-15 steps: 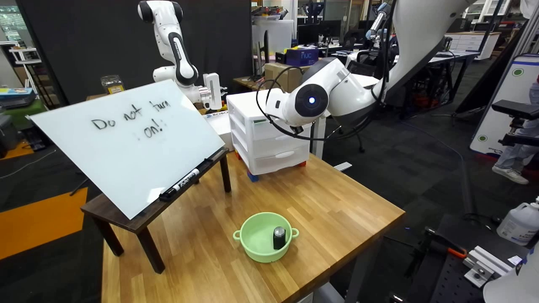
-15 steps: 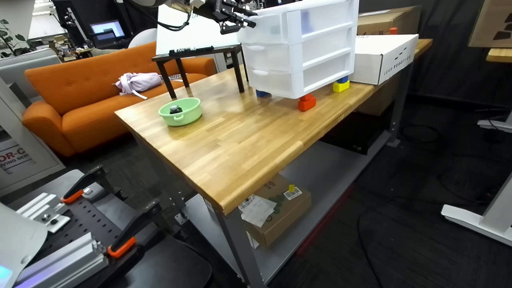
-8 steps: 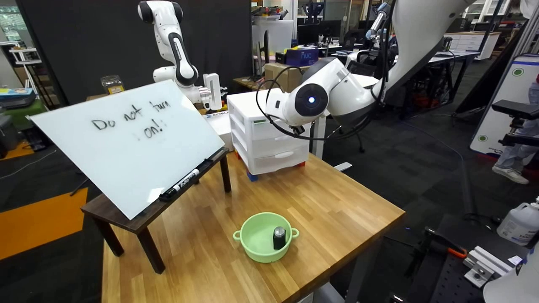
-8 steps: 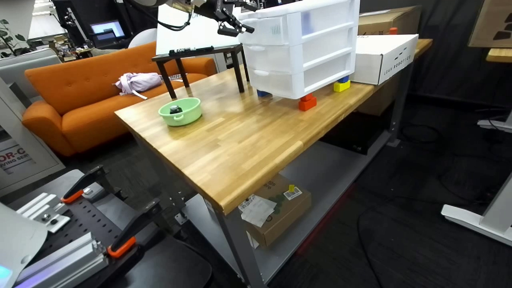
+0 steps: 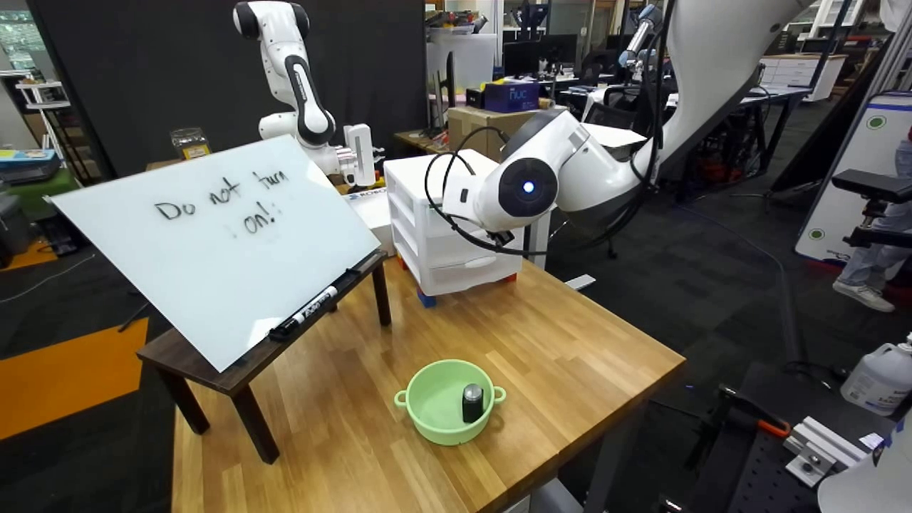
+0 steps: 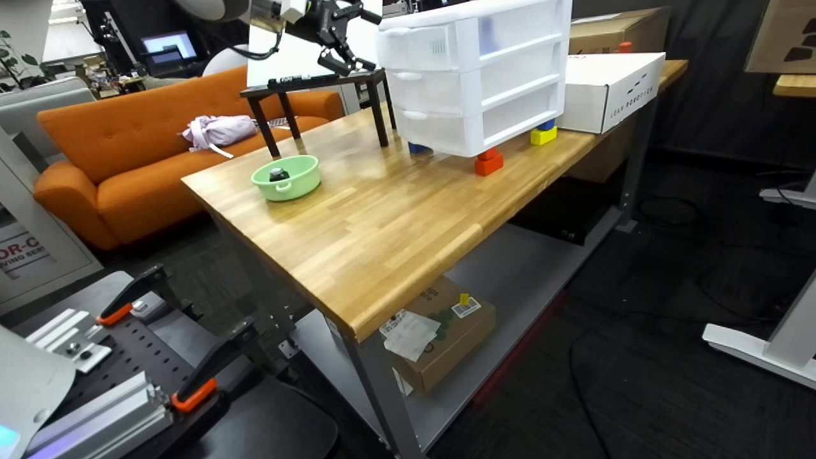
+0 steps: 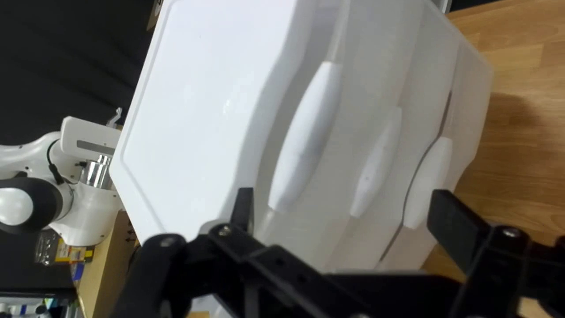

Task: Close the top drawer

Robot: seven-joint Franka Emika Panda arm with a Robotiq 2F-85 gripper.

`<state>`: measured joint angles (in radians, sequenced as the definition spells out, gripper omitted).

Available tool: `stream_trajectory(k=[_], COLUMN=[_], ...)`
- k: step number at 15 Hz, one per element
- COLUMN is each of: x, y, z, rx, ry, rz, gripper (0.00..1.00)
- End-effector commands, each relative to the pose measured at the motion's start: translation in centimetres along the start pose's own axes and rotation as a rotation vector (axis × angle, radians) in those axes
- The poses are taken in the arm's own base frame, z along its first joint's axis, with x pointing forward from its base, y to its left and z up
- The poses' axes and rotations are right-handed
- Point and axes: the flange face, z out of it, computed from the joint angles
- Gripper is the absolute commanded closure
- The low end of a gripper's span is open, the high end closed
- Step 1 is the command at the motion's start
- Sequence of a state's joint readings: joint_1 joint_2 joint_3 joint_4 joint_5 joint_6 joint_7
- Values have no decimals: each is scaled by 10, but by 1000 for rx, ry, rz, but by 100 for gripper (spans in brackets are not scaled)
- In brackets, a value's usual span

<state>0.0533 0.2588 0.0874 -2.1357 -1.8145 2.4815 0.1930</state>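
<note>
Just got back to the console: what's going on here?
The robot's gripper is in front of the white drawer unit, open and holding nothing. The top drawer looks pushed in, about level with the drawers below, so closing it seems done or nearly so, though a slight gap can't be ruled out.

Orange sofa (image 6: pixel 143 156) beyond wooden-topped table (image 6: pixel 382 217); dark floor (image 6: pixel 669 401); tall black backdrop (image 5: pixel 157 64), window (image 5: pixel 20 51) past its edge.

On your wooden worktop (image 6: pixel 382 236) you have a green two-handled bowl (image 5: pixel 433 405) near one end, a dark stand (image 5: pixel 242 374), a white box (image 6: pixel 593 95), red blocks (image 6: pixel 489 167), a yellow block (image 6: pixel 544 138) and a blue block (image 5: pixel 427 299).
</note>
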Motion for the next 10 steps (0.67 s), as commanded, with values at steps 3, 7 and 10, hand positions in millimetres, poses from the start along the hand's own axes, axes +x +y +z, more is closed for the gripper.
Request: stream_trajectory(k=[3,7,10], x=[25,42,36], y=[-45,-67,-76], z=[-83,-109,-124], rx=[-43,-40,-54], ry=[-7,21,8], rz=[-62,-78,-75], gripper=[0,0,0])
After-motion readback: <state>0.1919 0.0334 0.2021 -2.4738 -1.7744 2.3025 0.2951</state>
